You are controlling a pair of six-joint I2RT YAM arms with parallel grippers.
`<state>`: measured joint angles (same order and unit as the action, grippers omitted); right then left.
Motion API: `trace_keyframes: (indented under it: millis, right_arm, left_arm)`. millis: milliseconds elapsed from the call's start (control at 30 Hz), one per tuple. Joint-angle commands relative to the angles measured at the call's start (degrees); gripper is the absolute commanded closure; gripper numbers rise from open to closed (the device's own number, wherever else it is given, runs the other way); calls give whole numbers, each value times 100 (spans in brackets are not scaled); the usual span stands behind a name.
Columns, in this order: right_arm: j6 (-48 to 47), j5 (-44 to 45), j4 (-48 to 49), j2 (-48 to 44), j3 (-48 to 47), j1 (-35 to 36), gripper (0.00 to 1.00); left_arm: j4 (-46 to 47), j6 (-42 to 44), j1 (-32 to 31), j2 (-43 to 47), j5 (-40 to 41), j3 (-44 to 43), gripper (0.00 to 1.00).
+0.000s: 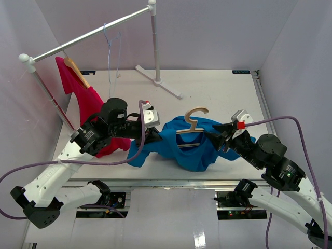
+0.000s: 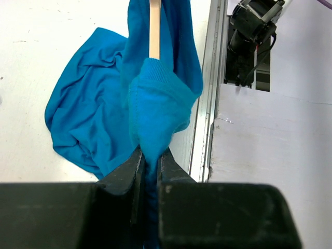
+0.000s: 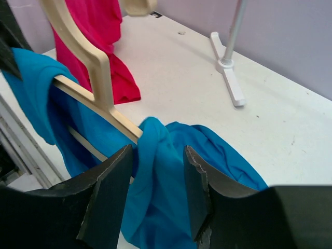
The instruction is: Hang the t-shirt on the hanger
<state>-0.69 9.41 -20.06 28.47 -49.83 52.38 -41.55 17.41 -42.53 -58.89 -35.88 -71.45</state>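
Note:
The blue t-shirt [image 1: 194, 154] hangs lifted between both grippers, its lower part bunched on the table. The wooden hanger [image 1: 196, 114] stands upright inside its neck, hook on top. My left gripper [image 1: 157, 134] is shut on the shirt's left shoulder; in the left wrist view the cloth [image 2: 155, 98] fills the closed jaws [image 2: 150, 158] and the hanger's wood [image 2: 154, 28] runs into it. My right gripper [image 1: 222, 136] is opening at the right shoulder; in the right wrist view the shirt [image 3: 155, 150] is bunched between the fingers [image 3: 158, 155], just past the hanger's end [image 3: 101, 78].
A magenta-red shirt [image 1: 85, 98] on its own wooden hanger and a thin pale-blue wire hanger [image 1: 110, 52] hang from the rack rod [image 1: 93, 33] at the back left. The rack's foot [image 1: 158, 80] stands on the white table [image 1: 223, 98]. The table's near edge is close below the shirt.

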Motion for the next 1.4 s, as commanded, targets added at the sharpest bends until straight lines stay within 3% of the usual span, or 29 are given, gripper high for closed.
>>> trace_keyframes:
  millis: [0, 133, 433, 567, 733, 800, 1033, 1367]
  right_arm:
    - [25, 481, -41, -60, -314, -9, 49]
    - [130, 298, -33, -66, -441, -9, 49]
    - [-370, -1529, -89, 805, -1170, -9, 40]
    - [-160, -899, 84, 767, -972, -16, 39]
    - [376, 837, 218, 402, -664, -12, 42]
    - [478, 1129, 231, 298, -642, -9, 42]
    - [817, 1488, 276, 451, -580, -9, 47]
    - [968, 1085, 856, 951, -297, -9, 53]
  left_arm:
    - [226, -141, 17, 280, 96, 85, 100]
    - [226, -134, 16, 327, 7, 120, 100]
    - [254, -181, 16, 272, -207, 41, 100]
    - [272, -282, 16, 279, -116, -14, 100]
    - [369, -543, 16, 428, 407, -129, 100]
    - [456, -601, 17, 466, 618, -133, 100]
    - [775, -934, 17, 573, 881, -53, 100]
    - [1077, -1165, 18, 562, 984, 274, 100]
